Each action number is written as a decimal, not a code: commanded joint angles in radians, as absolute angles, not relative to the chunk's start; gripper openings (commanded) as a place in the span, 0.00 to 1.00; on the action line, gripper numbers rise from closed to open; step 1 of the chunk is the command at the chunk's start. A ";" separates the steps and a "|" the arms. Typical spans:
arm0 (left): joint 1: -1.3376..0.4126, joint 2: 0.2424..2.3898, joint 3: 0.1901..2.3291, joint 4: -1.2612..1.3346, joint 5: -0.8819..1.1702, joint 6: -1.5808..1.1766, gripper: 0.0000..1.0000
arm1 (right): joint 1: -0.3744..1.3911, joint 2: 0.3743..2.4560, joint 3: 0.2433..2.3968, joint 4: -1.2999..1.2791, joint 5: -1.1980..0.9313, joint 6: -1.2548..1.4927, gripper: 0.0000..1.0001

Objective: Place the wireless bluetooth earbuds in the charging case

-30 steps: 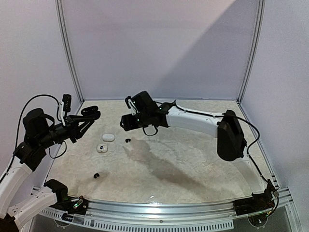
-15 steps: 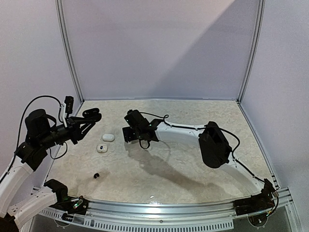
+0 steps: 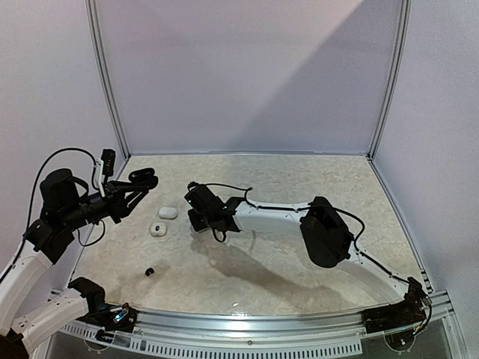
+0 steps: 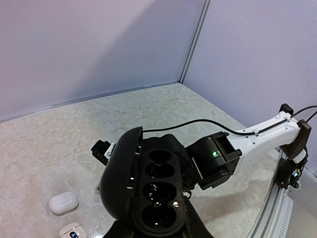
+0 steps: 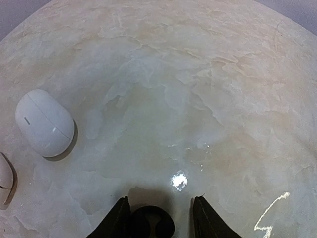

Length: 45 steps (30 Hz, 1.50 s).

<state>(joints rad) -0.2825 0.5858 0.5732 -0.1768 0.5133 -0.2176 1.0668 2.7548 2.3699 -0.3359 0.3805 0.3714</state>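
Note:
My left gripper [image 4: 157,229] is shut on the black charging case [image 4: 154,191], holding it up with the lid open and its dark wells bare; from above the case [image 3: 142,177] hangs over the table's left side. My right gripper [image 5: 159,212] is down at the table with a black earbud [image 5: 151,224] between its fingers. The earbud touches the left finger and a gap shows to the right finger, so the jaws stand open. From above, the right gripper [image 3: 197,221] hides that earbud. A second black earbud [image 3: 150,271] lies near the front left.
A closed white pebble case [image 3: 168,212] [image 5: 45,123] [image 4: 63,202] lies just left of my right gripper. Another white case [image 3: 157,229] [image 4: 73,231] sits nearer the front. The right arm's long link [image 3: 284,217] stretches low across the middle of the table.
My right arm has dropped onto the black earbud, and its jaws have narrowed around it. The left arm and its case have stayed put.

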 commanded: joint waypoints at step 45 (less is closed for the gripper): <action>-0.271 0.621 0.574 -0.120 0.579 -0.209 0.00 | 1.158 1.965 1.298 -0.590 0.385 0.827 0.44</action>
<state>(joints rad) -0.2810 0.6170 0.5732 -0.1421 0.5648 -0.2165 1.1492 1.9987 1.2675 -0.5014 0.4282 0.7921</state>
